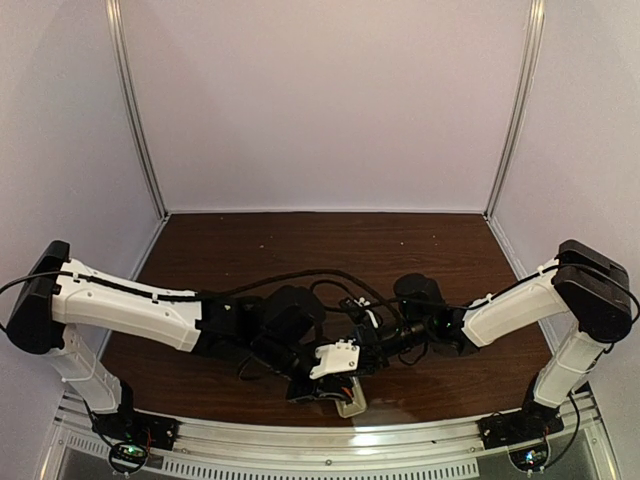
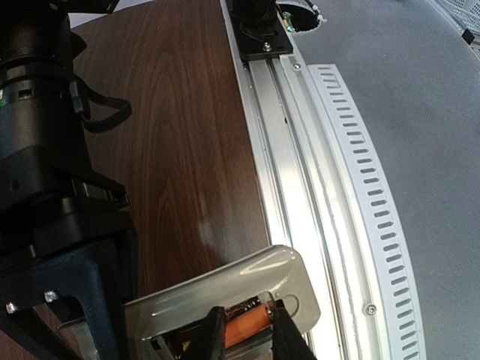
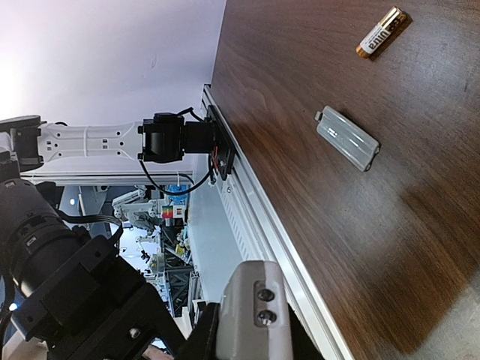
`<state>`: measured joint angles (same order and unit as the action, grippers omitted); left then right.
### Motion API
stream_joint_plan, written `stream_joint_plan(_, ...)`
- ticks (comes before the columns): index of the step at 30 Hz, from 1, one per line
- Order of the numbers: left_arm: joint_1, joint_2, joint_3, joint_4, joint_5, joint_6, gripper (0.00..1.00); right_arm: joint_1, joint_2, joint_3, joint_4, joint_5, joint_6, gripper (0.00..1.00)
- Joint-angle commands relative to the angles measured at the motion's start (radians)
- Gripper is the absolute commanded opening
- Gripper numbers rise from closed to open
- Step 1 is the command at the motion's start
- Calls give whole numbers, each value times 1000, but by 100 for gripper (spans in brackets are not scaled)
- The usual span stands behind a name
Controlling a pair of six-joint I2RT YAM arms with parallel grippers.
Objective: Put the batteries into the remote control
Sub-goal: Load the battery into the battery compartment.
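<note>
The left tool (image 2: 249, 346), closed on one copper battery (image 2: 244, 330), holds it right at the open bay of the remote control (image 2: 225, 289), which the right tool (image 3: 251, 346) clamps at the tabletop's (image 2: 187, 150) near edge.

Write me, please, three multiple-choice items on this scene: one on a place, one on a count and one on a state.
1. Where does the loose battery lie?
A) on the wooden table, apart from the grey plate
B) on top of the grey plate
C) standing upright against the grey plate

2. How many batteries lie loose on the table in the right wrist view?
A) none
B) one
C) three

3. In what state is the battery bay of the remote control?
A) shut under its cover
B) open and bare
C) open, with a copper battery in it

Answers: 1 A, bare wood shows between the two; 2 B, only one is seen there; 3 C, the left wrist view shows the copper cylinder in the open bay.
</note>
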<state>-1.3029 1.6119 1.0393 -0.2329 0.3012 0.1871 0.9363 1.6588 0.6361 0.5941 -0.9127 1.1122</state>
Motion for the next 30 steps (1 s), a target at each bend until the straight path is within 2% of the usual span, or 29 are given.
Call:
stream_joint_plan(1,16,30,-1,-46,-1,-4,21,4,-19,16,50,-13,7,0)
stream_joint_plan(12,17,31,-15,-118,29,88,12,-4,-22,10,85,-30,35,0)
stream_joint_plan(14,16,36,-11,-122,24,89,16,-2,-24,9,85,-29,40,0)
stream_joint_plan(18,16,48,5,-121,42,66,32,-5,-27,5,84,-24,43,0)
stream_joint_plan(22,16,63,12,-114,49,39,35,-5,-26,4,82,-20,43,0)
stream_joint_plan(26,16,72,14,-112,49,26,34,-5,-30,2,80,-18,41,0)
stream_joint_plan(30,16,73,8,-110,42,25,25,-5,-32,3,76,-17,39,0)
